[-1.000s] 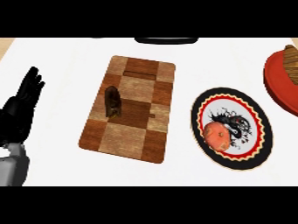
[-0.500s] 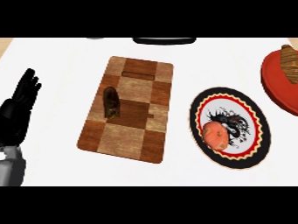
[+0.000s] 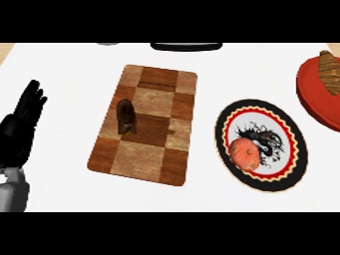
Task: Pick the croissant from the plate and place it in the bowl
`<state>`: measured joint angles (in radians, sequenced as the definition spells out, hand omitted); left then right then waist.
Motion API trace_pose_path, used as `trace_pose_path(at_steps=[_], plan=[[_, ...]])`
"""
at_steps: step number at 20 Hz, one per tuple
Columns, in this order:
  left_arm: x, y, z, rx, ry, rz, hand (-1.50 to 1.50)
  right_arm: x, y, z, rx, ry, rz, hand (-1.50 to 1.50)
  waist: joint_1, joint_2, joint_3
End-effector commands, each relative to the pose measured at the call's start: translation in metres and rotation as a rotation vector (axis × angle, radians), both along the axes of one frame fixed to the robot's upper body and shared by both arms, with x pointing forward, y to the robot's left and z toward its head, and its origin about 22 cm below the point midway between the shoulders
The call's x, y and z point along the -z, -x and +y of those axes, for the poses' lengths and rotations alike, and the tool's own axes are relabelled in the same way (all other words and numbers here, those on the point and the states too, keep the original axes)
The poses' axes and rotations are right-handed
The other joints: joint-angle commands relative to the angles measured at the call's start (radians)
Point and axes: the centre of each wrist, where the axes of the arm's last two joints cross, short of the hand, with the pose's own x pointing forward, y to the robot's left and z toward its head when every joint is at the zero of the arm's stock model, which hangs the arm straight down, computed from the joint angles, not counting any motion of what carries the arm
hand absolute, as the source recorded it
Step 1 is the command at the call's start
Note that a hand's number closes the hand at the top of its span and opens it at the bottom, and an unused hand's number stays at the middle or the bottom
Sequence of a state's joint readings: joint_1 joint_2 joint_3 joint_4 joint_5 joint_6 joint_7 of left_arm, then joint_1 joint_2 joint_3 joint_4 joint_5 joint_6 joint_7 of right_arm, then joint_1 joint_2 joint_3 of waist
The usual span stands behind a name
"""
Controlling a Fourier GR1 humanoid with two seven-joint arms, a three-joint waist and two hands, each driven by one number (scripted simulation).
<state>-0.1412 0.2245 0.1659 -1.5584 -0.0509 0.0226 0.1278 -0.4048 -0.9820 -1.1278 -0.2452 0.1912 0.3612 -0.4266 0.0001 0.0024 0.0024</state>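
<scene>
A brown croissant (image 3: pixel 331 73) lies on the red plate (image 3: pixel 321 107) at the right edge, against the plate's far rim. The other plate (image 3: pixel 230 113), black-rimmed with a red zigzag band, sits left of the red plate and carries a round orange food item (image 3: pixel 248 154). At the far left my left hand (image 3: pixel 16 130) rests open with its fingers pointing up, far from both plates. My right hand does not show.
A checkered wooden cutting board (image 3: pixel 149 149) lies in the middle with a dark oblong object (image 3: pixel 127 116) on it. A dark item (image 3: pixel 187 46) sits at the counter's far edge. The counter's left edge runs just beyond my left hand.
The left hand shifted only slightly and stays open at the left. The croissant and the two plates have not moved.
</scene>
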Motion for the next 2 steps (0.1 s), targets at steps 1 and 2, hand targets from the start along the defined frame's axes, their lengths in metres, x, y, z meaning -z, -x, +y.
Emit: trace_pose_path(at_steps=[1,2], plan=[[-0.011,-0.007,-0.005,0.008,0.005,-0.016,0.0,0.004,0.014,-0.004,-0.036,-0.01,-0.091,-1.5,0.001,-0.001,0.0],[-0.006,-0.004,0.002,-0.01,0.003,-0.006,0.0,0.014,0.027,-0.004,-0.04,-0.007,-0.078,-1.5,0.0,-0.001,-0.001]])
